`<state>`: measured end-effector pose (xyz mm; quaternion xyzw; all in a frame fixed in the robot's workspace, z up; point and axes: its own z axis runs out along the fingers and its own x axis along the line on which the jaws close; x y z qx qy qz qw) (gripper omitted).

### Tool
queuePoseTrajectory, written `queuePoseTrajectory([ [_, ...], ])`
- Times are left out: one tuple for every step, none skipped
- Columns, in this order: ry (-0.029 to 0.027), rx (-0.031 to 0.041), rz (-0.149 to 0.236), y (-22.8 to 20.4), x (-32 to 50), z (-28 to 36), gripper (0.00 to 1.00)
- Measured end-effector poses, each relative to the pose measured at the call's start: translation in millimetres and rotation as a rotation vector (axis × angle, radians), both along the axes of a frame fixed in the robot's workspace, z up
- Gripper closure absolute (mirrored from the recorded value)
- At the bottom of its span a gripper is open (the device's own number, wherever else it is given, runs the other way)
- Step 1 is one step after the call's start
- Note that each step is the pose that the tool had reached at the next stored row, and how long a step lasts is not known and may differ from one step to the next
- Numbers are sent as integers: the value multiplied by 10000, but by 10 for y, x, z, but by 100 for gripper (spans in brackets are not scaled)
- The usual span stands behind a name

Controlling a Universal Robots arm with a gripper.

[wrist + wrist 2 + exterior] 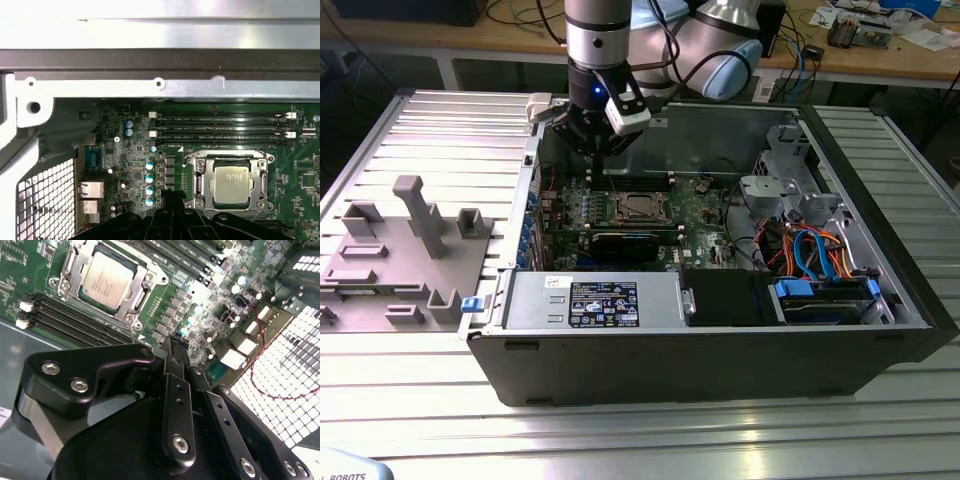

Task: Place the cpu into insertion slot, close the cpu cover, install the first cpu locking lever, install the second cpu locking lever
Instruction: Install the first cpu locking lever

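Note:
The cpu [231, 184] lies flat in the insertion slot on the green circuit board [125, 165], its dull silver top showing. The cpu cover [229, 160] lies down around it as a silvery frame, so the slot itself is hidden beneath both. In the second wrist view the cpu [107, 277] sits beyond my black fingers. My gripper [171, 197] hangs above the board beside the socket, over a row of blue capacitors, shut with nothing in it. In the exterior view the gripper [598, 150] hovers over the back of the open case, behind the cpu [636, 207].
Black memory slots [220, 127] run alongside the socket. The case's metal wall [150, 65] and a perforated grille [45, 200] are close by. A labelled power supply [605, 300] and a drive cage with blue and orange cables [820, 260] fill the front. A grey fixture [410, 240] stands at the exterior view's left.

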<state>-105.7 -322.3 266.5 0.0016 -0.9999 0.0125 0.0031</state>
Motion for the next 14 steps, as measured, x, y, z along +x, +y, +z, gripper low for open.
queuePoseTrajectory([
  [0, 13, 0, 20, -7, 0, 89],
  [0, 28, -1, 32, -10, 0, 89],
  [0, 52, 0, 45, -12, -1, 89],
  [0, 88, 0, 58, -13, -2, 89],
  [1, 146, 0, 69, -16, -2, 89],
  [0, 312, 1, 94, -22, -7, 89],
  [-2, 412, 13, 106, -30, -13, 89],
  [0, 455, 50, 112, -33, -17, 89],
  [4, 468, 115, 117, -34, -20, 89],
  [4, 481, 205, 131, -34, -26, 89],
  [5, 488, 220, 149, -34, -31, 89],
  [5, 506, 220, 170, -34, -40, 89],
  [3, 512, 219, 180, -33, -46, 89],
  [4, 512, 219, 184, -31, -47, 89],
])
